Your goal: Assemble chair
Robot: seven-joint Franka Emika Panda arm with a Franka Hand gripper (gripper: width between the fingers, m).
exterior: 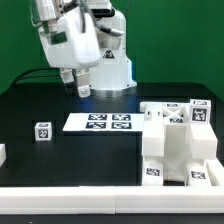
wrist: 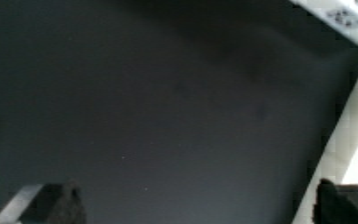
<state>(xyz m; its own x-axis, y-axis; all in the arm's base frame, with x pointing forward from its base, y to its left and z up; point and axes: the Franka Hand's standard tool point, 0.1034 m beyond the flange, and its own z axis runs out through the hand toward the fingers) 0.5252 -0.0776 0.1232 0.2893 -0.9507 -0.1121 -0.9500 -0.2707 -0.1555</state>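
Note:
The chair parts (exterior: 178,140) are glossy white blocks with black-and-white tags, grouped into one chunky cluster at the exterior view's right, near the table's front. My gripper (exterior: 78,88) hangs high over the back of the black table, far from the parts and to their left. In the wrist view my two dark fingertips (wrist: 44,205) stand wide apart with only bare black table between them. The gripper (wrist: 197,205) is open and empty. A white edge with a tag (wrist: 345,22) shows at one corner of the wrist view.
The marker board (exterior: 100,122) lies flat mid-table. A small tagged cube (exterior: 42,131) stands to its left. A white piece (exterior: 3,155) sits at the left edge. A white rail (exterior: 60,198) runs along the table's front. The robot base (exterior: 110,70) stands behind.

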